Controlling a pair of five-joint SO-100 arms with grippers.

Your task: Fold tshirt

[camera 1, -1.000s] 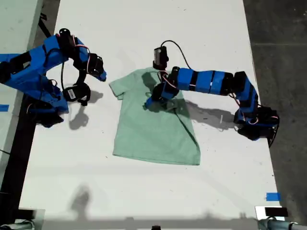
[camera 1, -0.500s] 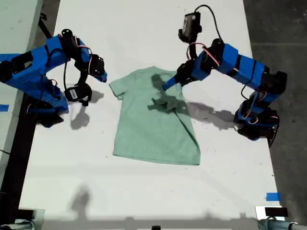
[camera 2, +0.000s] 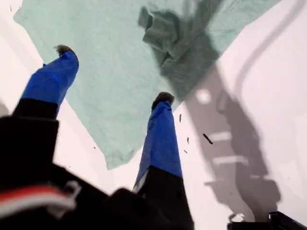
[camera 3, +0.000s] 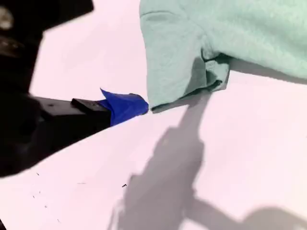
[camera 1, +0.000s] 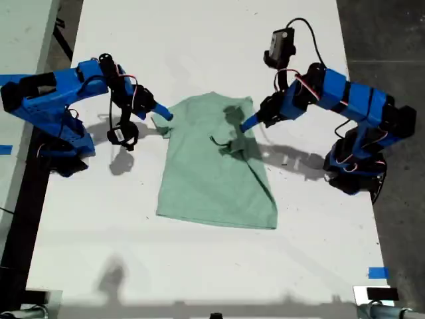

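The pale mint-green tshirt lies flat on the white table, neck toward the far edge. One sleeve is folded inward into a crumpled bunch. My first gripper hangs open above the shirt's edge on the exterior view's right, holding nothing. My second gripper comes in from the exterior view's left, its blue tip touching the edge of the other sleeve; its jaws look shut, with no cloth between them.
The white table spreads on all sides of the shirt. Dark floor borders it on the exterior view's right. A blue tape mark sits near the front corner on the exterior view's right.
My first gripper rose off the folded sleeve and drew back toward the exterior view's right, leaving the bunch on the shirt. My second gripper swung in to the other sleeve.
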